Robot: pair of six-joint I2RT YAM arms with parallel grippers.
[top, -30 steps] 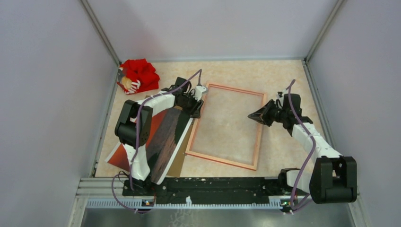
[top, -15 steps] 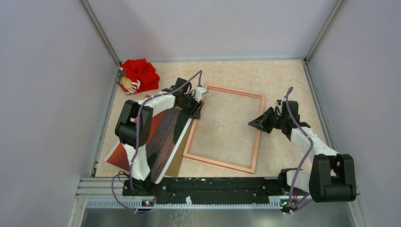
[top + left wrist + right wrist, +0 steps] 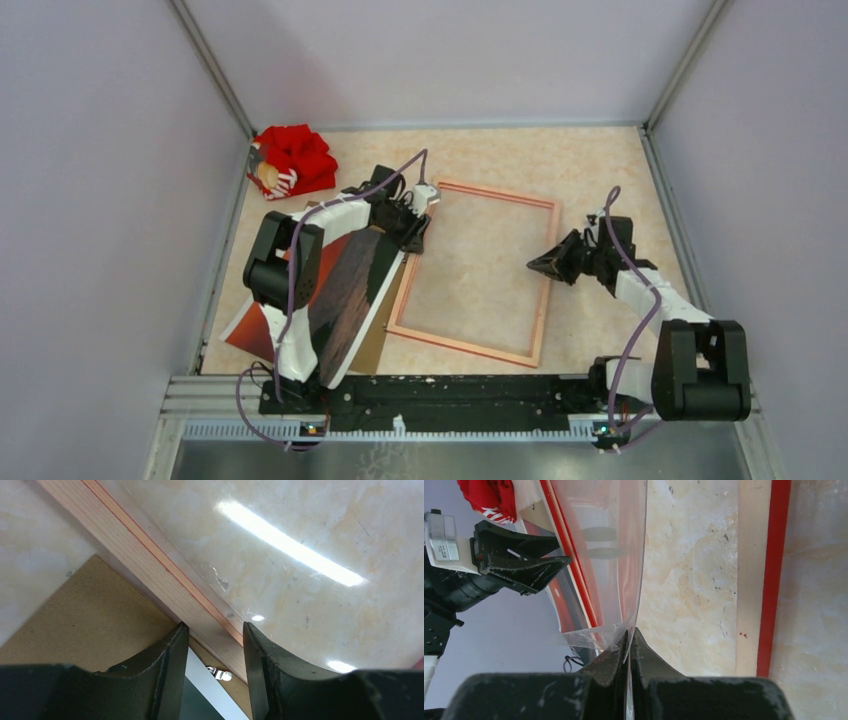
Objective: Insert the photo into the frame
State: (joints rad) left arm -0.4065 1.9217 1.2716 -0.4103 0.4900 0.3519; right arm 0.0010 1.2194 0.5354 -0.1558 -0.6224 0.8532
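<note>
Right jaws pinch edge of seemingly clear sheet [image 3: 620, 555] over frame [image 3: 754, 580].

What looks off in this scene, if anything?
The clear plastic sheet is lifted and bowed above the thin pale-wood rectangular frame, one edge pinched in the shut right tool. The red-orange sunset photo lies outside the frame, partly under the left arm.

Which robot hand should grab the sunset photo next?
Left, I think. Its hand is right beside the photo; the right hand is across the frame, pinching a clear sheet.
</note>
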